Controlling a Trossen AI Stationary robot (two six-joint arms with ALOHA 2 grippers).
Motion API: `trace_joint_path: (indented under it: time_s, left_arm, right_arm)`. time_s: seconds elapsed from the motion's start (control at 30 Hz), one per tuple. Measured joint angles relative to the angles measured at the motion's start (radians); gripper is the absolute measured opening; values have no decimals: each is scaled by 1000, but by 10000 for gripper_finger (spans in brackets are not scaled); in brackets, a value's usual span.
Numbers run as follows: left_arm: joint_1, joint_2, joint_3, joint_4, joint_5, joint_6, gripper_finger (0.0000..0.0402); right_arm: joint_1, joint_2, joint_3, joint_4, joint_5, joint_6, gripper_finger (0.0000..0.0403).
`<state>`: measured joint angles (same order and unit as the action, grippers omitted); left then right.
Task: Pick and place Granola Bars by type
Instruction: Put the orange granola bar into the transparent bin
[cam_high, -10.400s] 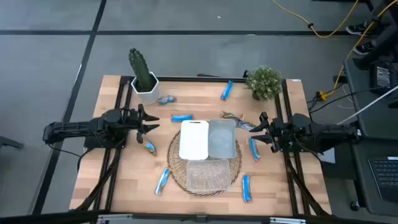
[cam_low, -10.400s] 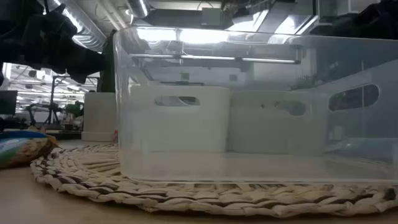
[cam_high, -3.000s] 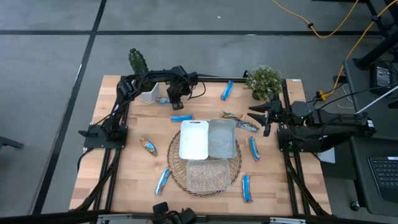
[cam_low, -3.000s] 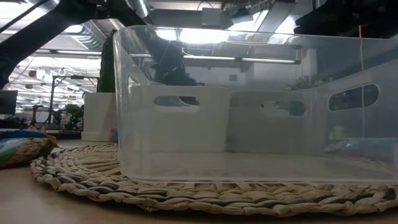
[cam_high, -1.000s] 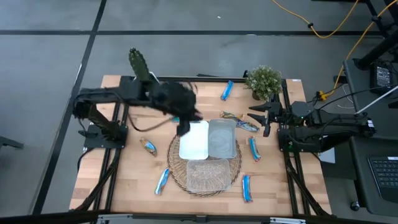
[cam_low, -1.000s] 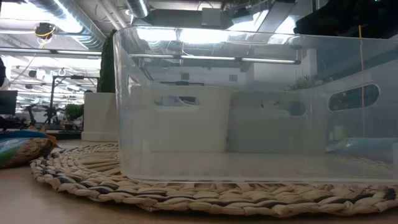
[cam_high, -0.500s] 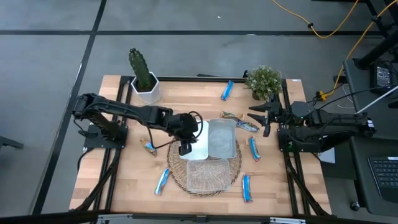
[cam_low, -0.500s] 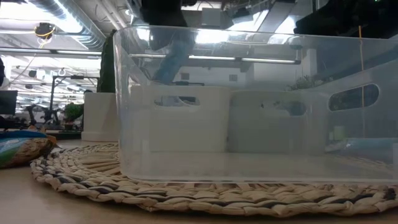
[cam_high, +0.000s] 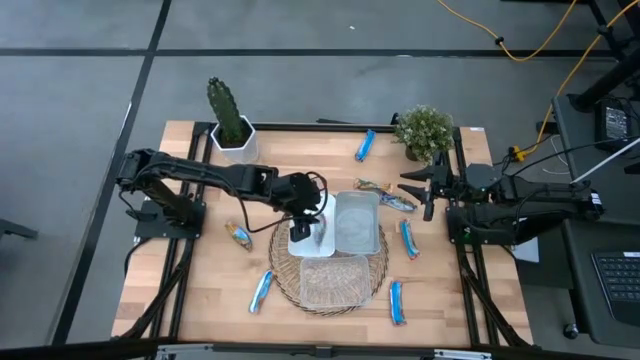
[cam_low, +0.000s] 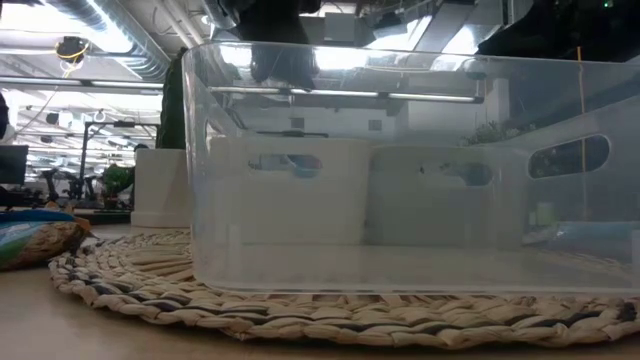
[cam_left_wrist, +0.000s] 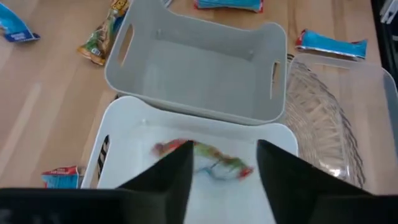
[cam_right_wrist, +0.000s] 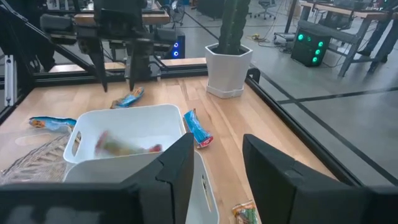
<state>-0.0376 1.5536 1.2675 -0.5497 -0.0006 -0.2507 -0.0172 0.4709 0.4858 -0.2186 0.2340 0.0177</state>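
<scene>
Left gripper (cam_high: 305, 222): hovering over white tray (cam_high: 297, 240), jaws spread, gripping nothing. Granola bar (cam_left_wrist: 202, 158): blurred, lying inside white tray. Right gripper (cam_high: 412, 188): waiting beyond grey tray (cam_high: 357, 224), jaws spread, empty.

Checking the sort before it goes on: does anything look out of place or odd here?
Nothing looks damaged or spilled. The left gripper hangs open over the white tray, where a bar lies blurred. Other granola bars lie loose on the table, unsorted.

A blurred red-and-green bar (cam_right_wrist: 127, 146) lies in the white tray (cam_right_wrist: 127, 127) beneath the left gripper (cam_right_wrist: 116, 78), whose fingers stand apart.
</scene>
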Motion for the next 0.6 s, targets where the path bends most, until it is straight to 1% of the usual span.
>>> trace_joint_path:
  time_s: [0.1, 0.2, 0.33, 0.43, 0.5, 0.6]
  left_arm:
    - [-9, -4, 23, -3, 1, -2, 212]
    - [-22, -10, 68, -12, 5, -11, 234]
    - [-37, -35, 144, -53, 23, -23, 237]
    - [-54, -68, 181, -143, 22, -49, 231]
    - [-65, -100, 188, -248, 21, -70, 228]
    - [-90, -160, 188, -393, 21, -141, 223]
  right_arm:
    - [0, 0, 0, 0, 0, 0, 141]
    - [0, 0, 0, -1, 0, 0, 141]
    - [0, 0, 0, -1, 0, 0, 141]
    - [0, 0, 0, -1, 0, 0, 141]
    - [0, 0, 0, -1, 0, 0, 141]
    - [0, 0, 0, -3, 0, -1, 141]
